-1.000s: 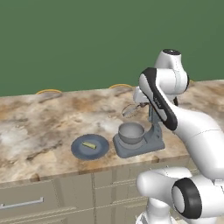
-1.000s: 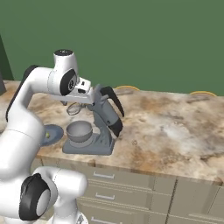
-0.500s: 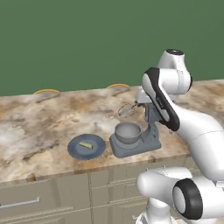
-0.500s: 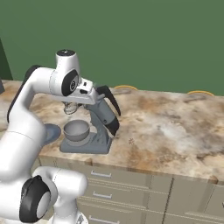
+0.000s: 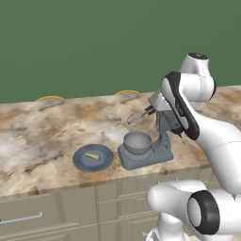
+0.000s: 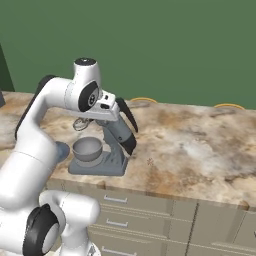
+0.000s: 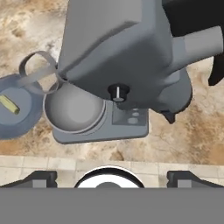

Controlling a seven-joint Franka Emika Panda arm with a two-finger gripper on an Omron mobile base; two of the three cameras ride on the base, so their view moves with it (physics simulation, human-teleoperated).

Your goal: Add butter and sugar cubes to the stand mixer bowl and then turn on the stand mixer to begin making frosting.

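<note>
The small pale yellow stick of butter [image 5: 92,156] lies on the flat blue-grey round plate [image 5: 81,162], which sits on the mottled brown stone worktop [image 5: 37,136] just left of the dark grey stand mixer [image 5: 159,126]. The round silvery metal stand mixer bowl [image 5: 137,142] rests on the mixer's flat base and looks empty from above in the hand view [image 7: 76,107]; no sugar cubes can be made out in any view. The mixer's boxy head is tilted up, with the wire whisk [image 5: 136,117] raised clear of the bowl.

The robot's hand [image 7: 111,177] hovers above and in front of the mixer head, looking down past it to the bowl and plate. Its two dark fingertips [image 7: 40,177] stand wide apart with nothing between them, so the hand is released and empty.

Compared with a second ago, the whole scene has slid across both base views: the mixer and plate sit further left in the right base view than they did, and the picture has shifted bodily in the left one too. That points to the base driving, not to anything on the worktop moving. The arm has moved to the right relative to the mixer.

By this reading the task is at its start: the robot seems to be lining itself up, and the butter remains to be fetched.
</note>
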